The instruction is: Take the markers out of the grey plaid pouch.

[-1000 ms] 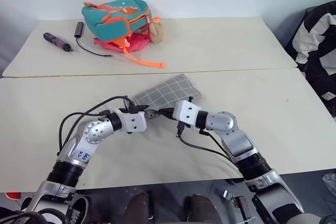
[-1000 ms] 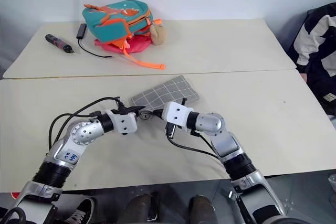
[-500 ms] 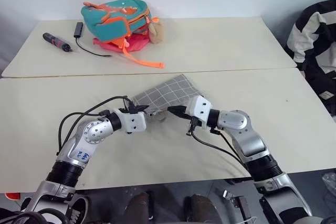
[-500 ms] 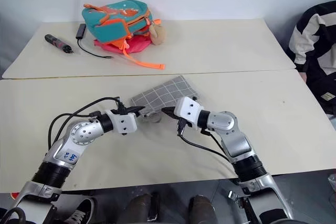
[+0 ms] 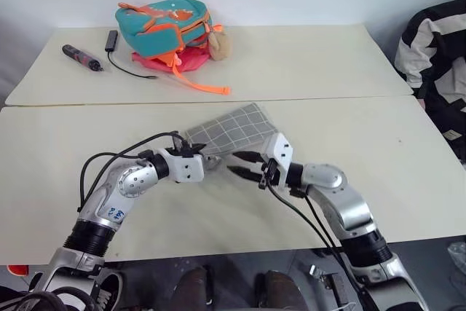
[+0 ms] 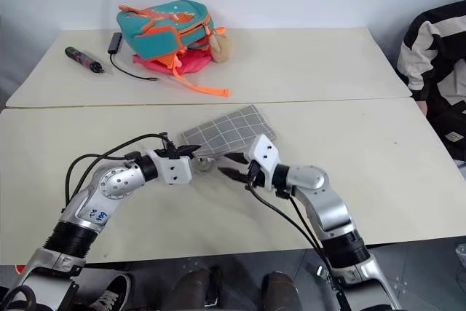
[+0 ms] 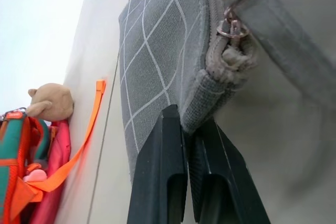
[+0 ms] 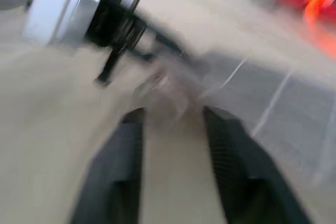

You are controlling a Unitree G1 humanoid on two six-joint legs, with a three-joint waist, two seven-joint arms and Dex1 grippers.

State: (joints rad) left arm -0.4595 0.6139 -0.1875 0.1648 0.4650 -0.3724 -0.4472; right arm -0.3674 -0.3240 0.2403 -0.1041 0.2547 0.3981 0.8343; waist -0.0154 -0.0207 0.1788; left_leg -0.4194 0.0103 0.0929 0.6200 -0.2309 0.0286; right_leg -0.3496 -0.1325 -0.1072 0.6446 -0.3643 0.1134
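Observation:
The grey plaid pouch (image 5: 231,130) lies flat on the near table, its zipper end toward me. My left gripper (image 5: 202,154) is shut on the pouch's near corner (image 7: 202,98), right beside the zipper ring (image 7: 231,27) and the grey loop (image 7: 283,51). My right gripper (image 6: 230,165) hovers just off the pouch's near edge, level, its two fingers (image 8: 113,166) spread with nothing between them. The markers are hidden.
A teal-and-orange backpack (image 5: 164,23) with a plush bear (image 5: 218,43) and a trailing orange strap (image 5: 200,81) sits on the far table. A black-and-red tool and a black device with a cable (image 5: 80,57) lie to its left. A person in a black-and-white jacket (image 5: 437,41) stands at the right edge.
My right gripper has opened, rolled, and drawn back from the pouch's zipper end toward me. The left gripper keeps its hold in the same place.

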